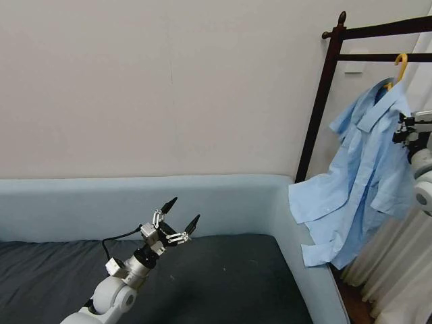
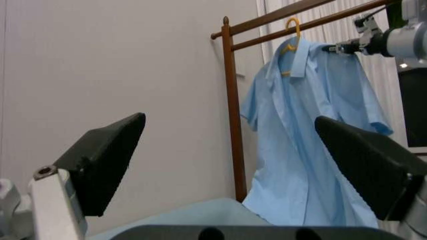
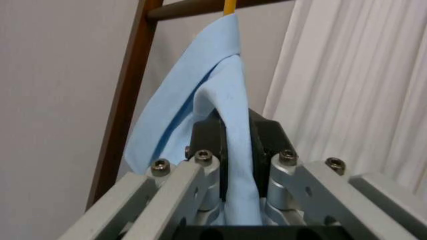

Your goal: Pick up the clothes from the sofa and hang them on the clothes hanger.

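Pinching shirt (image 1: 358, 182) beside rack (image 1: 316, 115): right tool (image 1: 403, 130) | left tool (image 1: 183, 210) spread, free above sofa (image 1: 229, 277)

A plain off-white wall (image 1: 169, 81) runs behind a sofa (image 1: 135, 202) with a pale blue back and arm and a dark grey seat (image 1: 229, 277). Just beyond the sofa's arm, a dark wooden rack (image 1: 317, 101) with a turned finial and two crossbars stands near the wall. White pleated curtains (image 1: 398, 283) hang behind the rack, reaching down towards a strip of reddish-brown floor (image 1: 354, 300).
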Controlling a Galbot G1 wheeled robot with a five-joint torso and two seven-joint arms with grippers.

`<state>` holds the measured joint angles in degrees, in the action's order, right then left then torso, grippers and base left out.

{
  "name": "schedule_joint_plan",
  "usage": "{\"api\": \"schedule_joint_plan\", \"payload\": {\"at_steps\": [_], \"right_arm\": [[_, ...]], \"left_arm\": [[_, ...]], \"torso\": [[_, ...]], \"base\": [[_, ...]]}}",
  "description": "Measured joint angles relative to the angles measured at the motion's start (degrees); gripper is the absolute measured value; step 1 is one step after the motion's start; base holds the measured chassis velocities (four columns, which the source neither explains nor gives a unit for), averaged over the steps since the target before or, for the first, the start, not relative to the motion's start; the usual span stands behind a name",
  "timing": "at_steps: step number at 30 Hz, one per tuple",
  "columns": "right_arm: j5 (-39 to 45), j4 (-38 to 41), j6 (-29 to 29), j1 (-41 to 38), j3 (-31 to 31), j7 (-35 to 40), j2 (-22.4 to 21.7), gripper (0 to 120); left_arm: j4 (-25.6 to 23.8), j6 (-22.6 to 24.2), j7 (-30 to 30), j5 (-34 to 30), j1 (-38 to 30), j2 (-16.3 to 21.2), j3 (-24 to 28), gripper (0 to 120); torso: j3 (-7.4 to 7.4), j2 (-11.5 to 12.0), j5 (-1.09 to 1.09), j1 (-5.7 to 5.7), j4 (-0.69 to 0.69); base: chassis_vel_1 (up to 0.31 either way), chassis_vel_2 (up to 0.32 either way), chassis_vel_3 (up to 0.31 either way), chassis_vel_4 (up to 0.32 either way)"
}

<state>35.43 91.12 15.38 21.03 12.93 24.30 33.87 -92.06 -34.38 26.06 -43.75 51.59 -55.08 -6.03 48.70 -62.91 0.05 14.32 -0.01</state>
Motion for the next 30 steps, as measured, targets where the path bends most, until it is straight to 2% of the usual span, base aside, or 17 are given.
{"api": "schedule_joint_plan", "payload": {"at_steps": [9,13,16,24,26,27,28,29,30], "right_arm": [[-1.26,-5.57,0.13,-7.79,-4.43,0.82,3.69,7],[-0.24,-10.84,0.09,-11.28,-5.46,1.74,4.86,7],[2.08,-11.79,0.41,-11.99,-6.14,2.36,4.87,7],[4.81,-8.59,2.78,-9.85,-6.1,4.06,5.07,7],[4.89,-6.65,2.89,-8.17,-5.11,4.05,5.0,12],[4.86,-5.17,2.54,-6.76,-4.27,3.9,4.87,19],[4.86,-5.17,2.54,-6.76,-4.27,3.9,4.87,19],[4.64,-4.05,1.84,-5.59,-3.57,3.78,4.69,23],[3.66,-2.08,0.56,-3.21,-2.04,3.25,4.28,27]], "left_arm": [[1.05,-0.42,0.01,-0.06,0.08,0.11,-0.15,100],[1.46,-0.54,0.09,-0.07,0.06,-0.4,-0.01,100],[1.78,-0.63,0.11,-0.06,-0.11,-0.85,0.07,100],[1.95,-0.98,0.25,0.02,0.09,-1.5,0.07,100],[1.85,-1.21,0.2,0.03,0.55,-1.51,-0.2,100],[1.42,-1.3,-0.58,0.03,1.06,-1.51,-0.36,100],[1.42,-1.3,-0.58,0.03,1.06,-1.51,-0.36,100],[0.96,-1.31,-1.83,0.03,1.55,-1.49,-0.46,100],[-0.21,-0.89,-6.11,0.32,2.69,-1.56,-0.72,100]], "torso": [[0.0,0.0,-0.01,0.0,0.0],[0.0,0.0,0.0,0.0,0.01],[0.0,0.0,0.0,0.0,-0.02],[-0.01,0.0,0.0,0.0,-0.01],[-0.01,0.0,0.0,0.0,-0.01],[-0.01,0.0,0.0,0.0,-0.01],[-0.01,0.0,0.0,0.0,-0.01],[-0.01,0.0,0.0,0.0,-0.01],[-0.01,0.0,0.0,0.0,-0.01]], "base": [[0.0,0.0,0.0,0.0],[0.0,0.0,0.0,0.0],[0.0,0.0,0.0,0.0],[0.0,0.0,0.0,0.0],[0.0,0.0,0.0,0.0],[0.0,0.0,0.0,0.0],[0.0,0.0,0.0,0.0],[0.0,0.0,0.0,0.0],[0.0,0.0,0.0,0.0]]}}
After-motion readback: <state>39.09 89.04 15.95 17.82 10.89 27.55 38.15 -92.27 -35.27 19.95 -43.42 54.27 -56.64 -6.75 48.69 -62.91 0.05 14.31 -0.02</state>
